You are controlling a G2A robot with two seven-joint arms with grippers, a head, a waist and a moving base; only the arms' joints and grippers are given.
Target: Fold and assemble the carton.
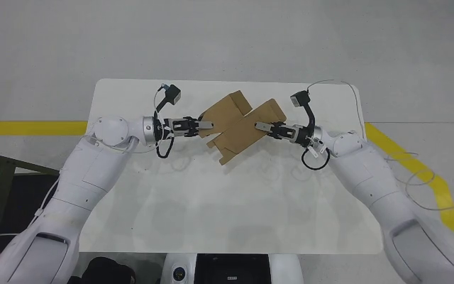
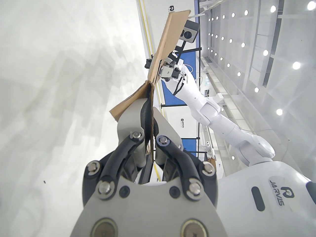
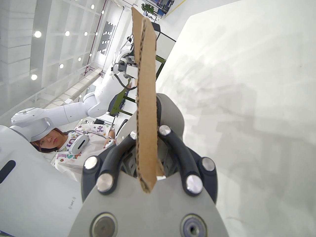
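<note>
I'm holding the carton (image 1: 237, 126) over the table's (image 1: 213, 213) far half, with the left gripper (image 1: 206, 126) and right gripper (image 1: 261, 126) each clamped on an opposite edge. It looks light and stiff but crease-prone, so I'd grip beside the fold lines.

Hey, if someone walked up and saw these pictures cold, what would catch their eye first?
The brown carton, not yet folded into a box, stands out against the white table, over its far half. It is clamped from both sides: the left end effector is shut on one edge and the right end effector on the opposite edge.
</note>
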